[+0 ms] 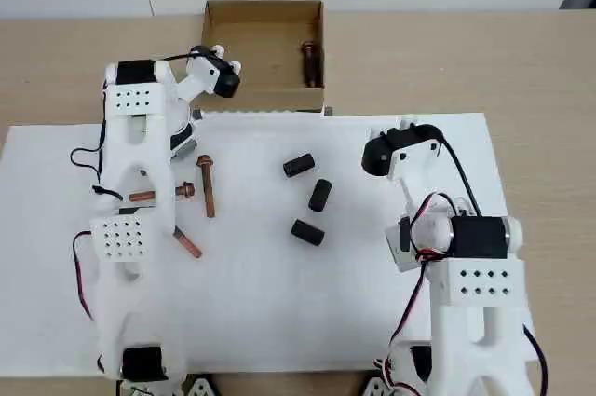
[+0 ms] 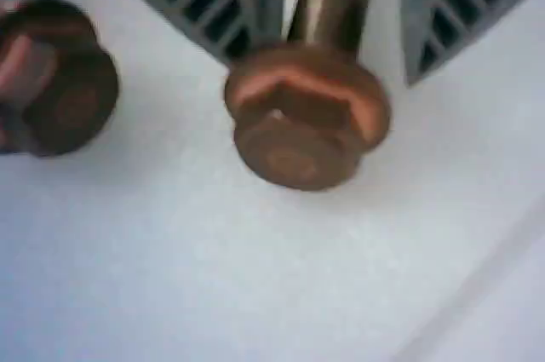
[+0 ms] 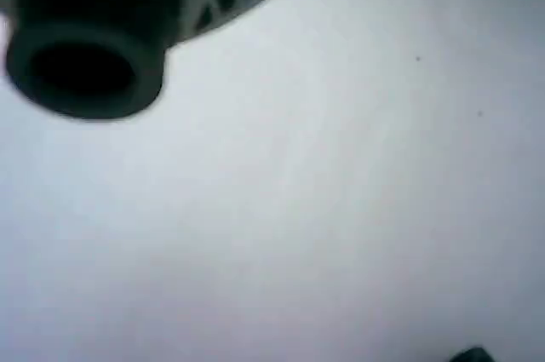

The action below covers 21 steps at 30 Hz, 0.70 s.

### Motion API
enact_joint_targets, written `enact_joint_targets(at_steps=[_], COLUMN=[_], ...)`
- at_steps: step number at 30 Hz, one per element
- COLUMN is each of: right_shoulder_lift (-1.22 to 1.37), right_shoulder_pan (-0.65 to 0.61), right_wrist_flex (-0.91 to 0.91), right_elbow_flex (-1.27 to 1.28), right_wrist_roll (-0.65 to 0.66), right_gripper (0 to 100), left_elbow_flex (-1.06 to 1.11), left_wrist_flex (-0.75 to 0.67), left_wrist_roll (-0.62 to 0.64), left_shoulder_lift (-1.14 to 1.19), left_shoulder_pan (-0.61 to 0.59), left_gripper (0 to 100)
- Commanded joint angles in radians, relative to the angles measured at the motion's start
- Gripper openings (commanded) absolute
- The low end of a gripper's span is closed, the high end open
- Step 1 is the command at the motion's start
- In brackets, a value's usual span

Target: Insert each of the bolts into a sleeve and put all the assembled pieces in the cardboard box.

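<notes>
My left gripper (image 1: 184, 143) hangs low over the white sheet near the cardboard box (image 1: 214, 47), open around a copper bolt (image 2: 302, 115). The bolt's shaft runs up between the ribbed fingers (image 2: 230, 4) and its hex head sticks out past them. Another bolt head (image 2: 55, 77) lies close beside it. Three loose bolts (image 1: 207, 186) (image 1: 163, 194) (image 1: 189, 245) rest by the left arm. Three black sleeves (image 1: 298, 165) (image 1: 320, 194) (image 1: 307, 232) lie mid-sheet. My right gripper (image 1: 404, 239) is shut on a fourth sleeve (image 3: 85, 68), open end showing. One assembled piece (image 1: 310, 61) lies in the box.
The white sheet (image 1: 279, 321) covers most of the wooden table, with bare space along its far side. The box stands just beyond the sheet's far edge. The right arm's base (image 1: 475, 321) stands at the near right, and the left arm's base (image 1: 126, 321) at the near left.
</notes>
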Motion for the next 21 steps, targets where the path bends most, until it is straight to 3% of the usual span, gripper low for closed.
enact_joint_targets(at_steps=[1,5,9,14,21], right_shoulder_lift=[-0.013,-0.013,-0.019,-0.022,-0.024], right_shoulder_pan=[0.002,0.002,0.002,0.002,0.002], right_wrist_flex=[-0.015,-0.015,-0.013,-0.008,0.084], right_elbow_flex=[-0.008,-0.008,-0.008,-0.008,-0.063], right_wrist_roll=[0.006,0.003,0.002,0.002,0.002], right_gripper=[0.4,0.4,0.4,0.4,0.4], left_elbow_flex=[-0.082,-0.145,-0.183,-0.185,-0.148], left_wrist_flex=[0.005,0.008,0.012,0.026,0.026], left_wrist_roll=[-0.003,-0.003,-0.003,-0.002,0.012], left_shoulder_lift=[0.034,0.092,0.11,0.109,-0.052], left_shoulder_pan=[0.0,-0.002,0.002,0.005,0.018], left_gripper=[9,9,0,1,1])
